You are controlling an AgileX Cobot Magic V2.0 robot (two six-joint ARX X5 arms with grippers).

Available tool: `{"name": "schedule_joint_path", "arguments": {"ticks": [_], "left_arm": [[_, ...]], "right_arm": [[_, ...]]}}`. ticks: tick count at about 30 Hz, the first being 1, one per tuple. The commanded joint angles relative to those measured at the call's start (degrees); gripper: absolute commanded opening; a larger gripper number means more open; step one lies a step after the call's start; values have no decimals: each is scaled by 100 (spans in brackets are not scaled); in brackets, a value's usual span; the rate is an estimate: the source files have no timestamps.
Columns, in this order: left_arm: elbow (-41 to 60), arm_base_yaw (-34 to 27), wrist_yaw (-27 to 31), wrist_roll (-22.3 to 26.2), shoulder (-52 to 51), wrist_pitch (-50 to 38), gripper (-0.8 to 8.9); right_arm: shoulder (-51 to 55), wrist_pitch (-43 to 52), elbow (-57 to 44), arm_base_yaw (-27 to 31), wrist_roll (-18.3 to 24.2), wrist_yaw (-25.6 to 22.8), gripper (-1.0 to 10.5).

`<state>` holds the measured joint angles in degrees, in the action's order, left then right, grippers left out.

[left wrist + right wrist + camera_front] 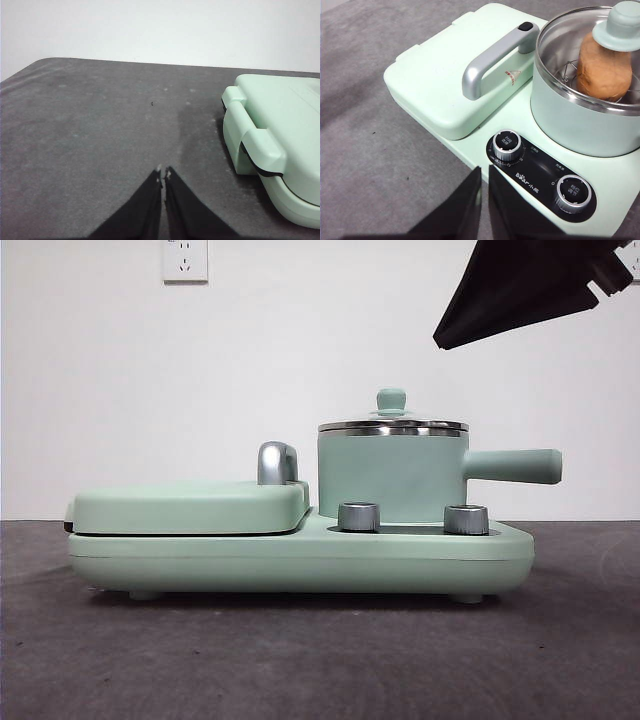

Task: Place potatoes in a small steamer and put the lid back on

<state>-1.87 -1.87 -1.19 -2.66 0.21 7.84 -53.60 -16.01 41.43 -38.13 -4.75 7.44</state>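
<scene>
1. A dark grey, felt-like table surface (300,660) fills the lower part of the front view, mottled with faint lighter marks; the left wrist view shows a few tiny dark specks on it.
2. Behind the table stands a plain white wall (300,350) with a white power socket (185,260) set high on it.
3. A mint-green cooker base (300,558) rests on the table on short feet, with two steel dials (359,517) on a black control panel (540,177) at its front.
4. The flat griddle (190,508) occupies one side of the base, closed, with a chrome handle (495,55) on its cover.
5. The small steamer (392,475) sits on the other side of the base, just beside the griddle, its straight side handle (512,466) pointing away from it.
6. The lid (392,425) lies on the steamer's steel rim, its mint-green knob (622,25) upright.
7. Through the glass, the right wrist view shows the potato (602,70) inside the pot, resting on a wire rack.
8. The right gripper (484,172) hangs above the table at the control-panel side of the base, its jaws nearly together and holding nothing.
9. The left gripper (163,172) hangs over bare table near the griddle end of the base, its jaws closed and empty.
10. One black arm tip (530,285) shows at the top corner of the front view.
</scene>
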Motion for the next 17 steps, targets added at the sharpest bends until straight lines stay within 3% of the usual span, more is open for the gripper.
{"name": "schedule_joint_path", "arguments": {"ticks": [1,2,5,8,17], "left_arm": [[116,0,11,-13,-2,-57,10],[116,0,11,-13,-2,-57,10],[116,0,11,-13,-2,-57,10],[116,0,11,-13,-2,-57,10],[116,0,11,-11,-2,-57,10]], "right_arm": [[-22,63,107,-37,-55,2,21],[-22,63,107,-37,-42,0,21],[35,101,96,39,544,-179,21],[315,317,-155,407,909,-367,21],[2608,2035,-2483,2531,935,-44,21]]}}
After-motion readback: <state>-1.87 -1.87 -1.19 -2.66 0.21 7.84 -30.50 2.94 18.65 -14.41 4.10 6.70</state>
